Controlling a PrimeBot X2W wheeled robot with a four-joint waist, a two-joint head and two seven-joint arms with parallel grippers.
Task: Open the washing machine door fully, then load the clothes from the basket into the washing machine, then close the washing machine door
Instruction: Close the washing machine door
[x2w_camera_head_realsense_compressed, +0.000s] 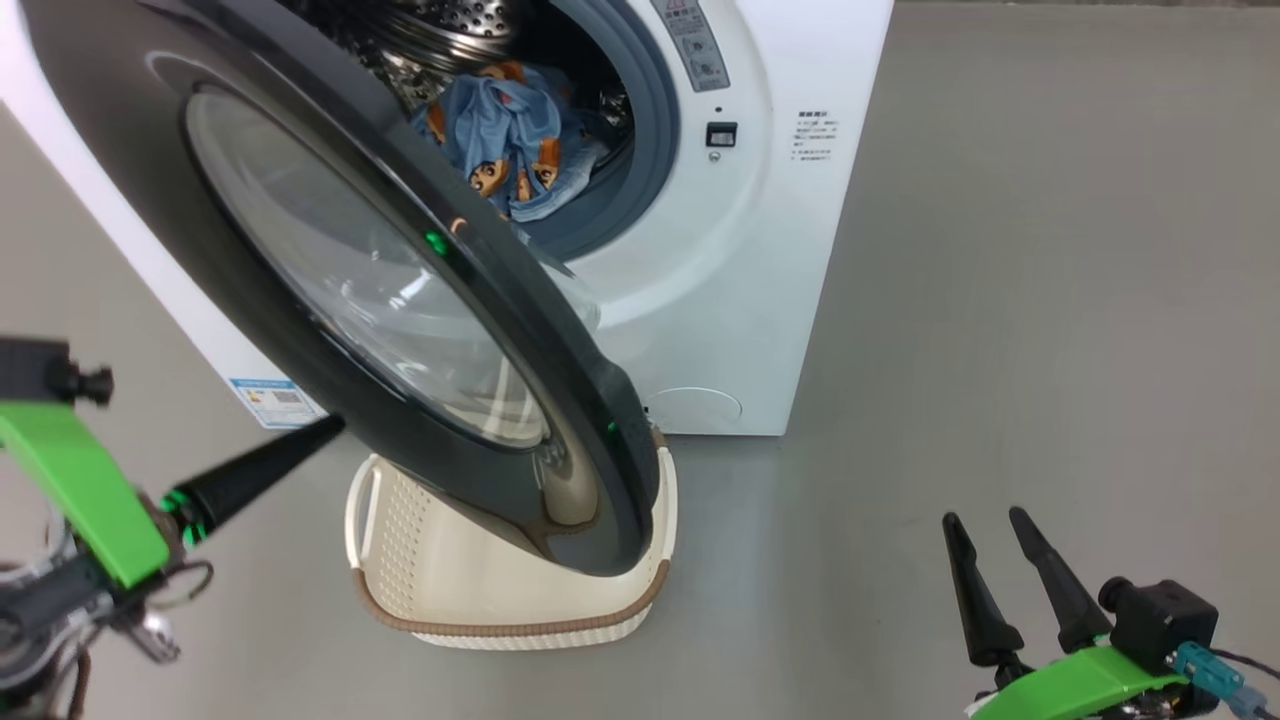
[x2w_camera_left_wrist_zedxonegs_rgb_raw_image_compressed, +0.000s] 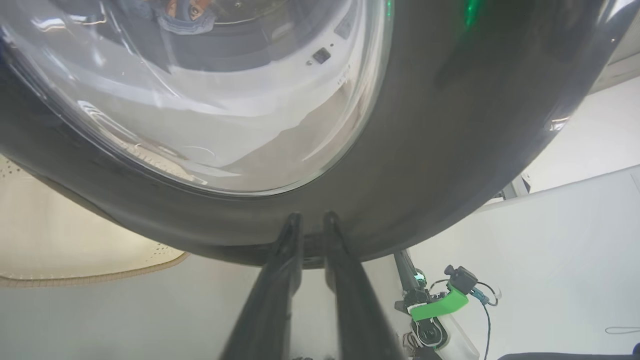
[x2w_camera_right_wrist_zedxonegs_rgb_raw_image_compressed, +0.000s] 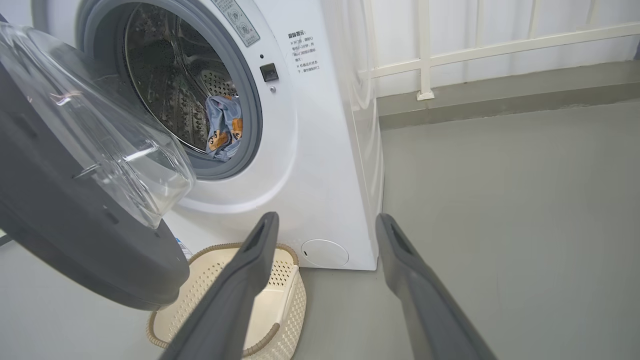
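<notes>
Head view first: the washing machine takes up the top of the frame, and the washing machine door is swung partway out from its front, glossy black rim and bulging glass angled down over the floor. So the door's ajar, neither shut nor folded right back. The clothes, that light blue piece with the little orange and brown cartoon figures, sit inside the washing machine, bunched at the lower front of the steel drum right behind the grey-blue gasket. The right wrist view shows the same bundle leaning on the inner lip of the opening.

The basket is on the floor just in front of the washing machine, tucked under the hanging lower edge of the door, brown braided rim facing the robot.

The left gripper is off the washing machine's front left, near the small blue label, with its tip up at the door's outer rim. From the left wrist view its fingers are pressed nearly together with just a sliver of gap, nothing pinched between them, and the tips look to be right at the black rim, though actual contact is hard to call.

The right gripper hangs well out in front of the washing machine toward its right side, fingers spread wide and empty
</notes>
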